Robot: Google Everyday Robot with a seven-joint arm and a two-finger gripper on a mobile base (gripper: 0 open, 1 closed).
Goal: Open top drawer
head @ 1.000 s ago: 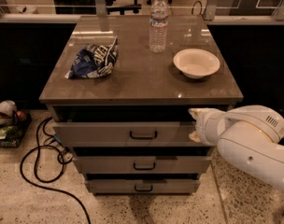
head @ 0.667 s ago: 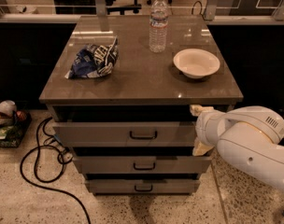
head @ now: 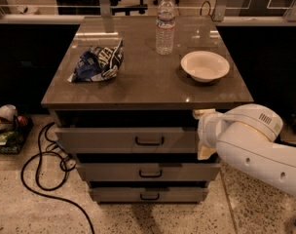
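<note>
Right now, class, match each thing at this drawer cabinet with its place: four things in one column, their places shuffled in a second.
Things
1. water bottle
2. white bowl
3. blue snack bag
4. gripper

Places
A. at the right end of the top drawer front
B. upright at the back of the cabinet top, near the middle
C. crumpled on the left of the cabinet top
D. on the right of the cabinet top

Pairs: 1-B, 2-D, 3-C, 4-A

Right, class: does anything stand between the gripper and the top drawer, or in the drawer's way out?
Nothing visible does. The gripper sits at the right end of the top drawer, and the space in front of the drawer holds no object.
</note>
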